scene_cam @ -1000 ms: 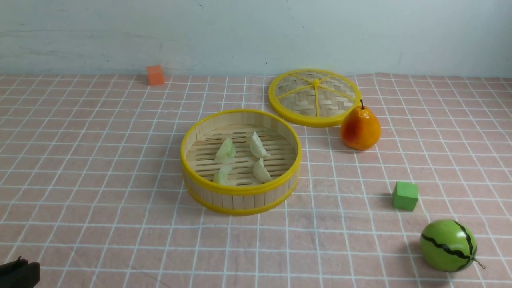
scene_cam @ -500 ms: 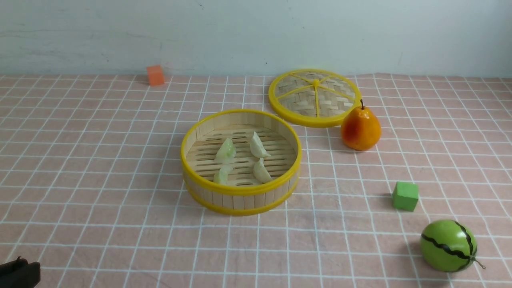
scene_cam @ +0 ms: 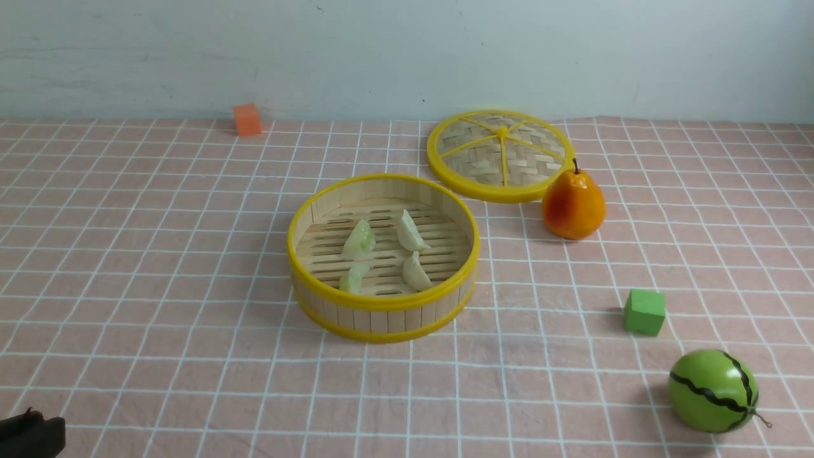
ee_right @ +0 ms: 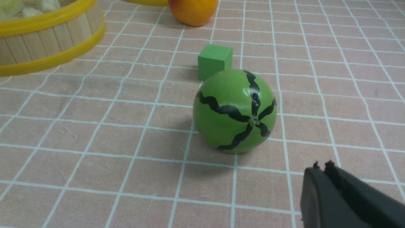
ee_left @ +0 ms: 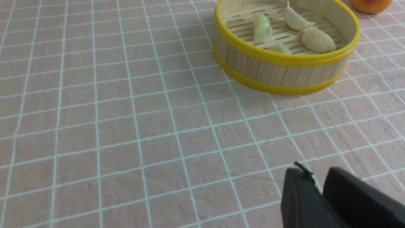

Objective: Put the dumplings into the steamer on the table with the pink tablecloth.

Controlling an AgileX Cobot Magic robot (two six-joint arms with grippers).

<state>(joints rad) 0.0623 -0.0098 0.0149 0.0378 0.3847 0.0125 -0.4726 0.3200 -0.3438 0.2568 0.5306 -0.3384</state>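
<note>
All four dumplings (scene_cam: 381, 253) are lying inside the steamer (scene_cam: 381, 312), two pale green on its left half and two cream-white on its right, each apart from the wall. The steamer is sitting upright near the middle of the tabletop (scene_cam: 159, 254), on the pink cloth (scene_cam: 509, 381), with bare cloth lying wide to its left and in front. Behind it to the right the woven lid (scene_cam: 500, 154) is lying flat, and a pear (scene_cam: 573, 205) is standing just beside the lid's near edge. Further right and nearer, a green cube (scene_cam: 644, 311) and a toy watermelon (scene_cam: 712, 390) are sitting close together. An orange cube (scene_cam: 247, 119) is resting by the far edge.

The left claw (ee_left: 318, 186) is hanging high at the near left corner, well apart from the steamer, its fingers standing narrowly apart and holding nothing. The right claw (ee_right: 321, 167) is hovering just in front of the watermelon, fingers pressed nearly together, empty.
</note>
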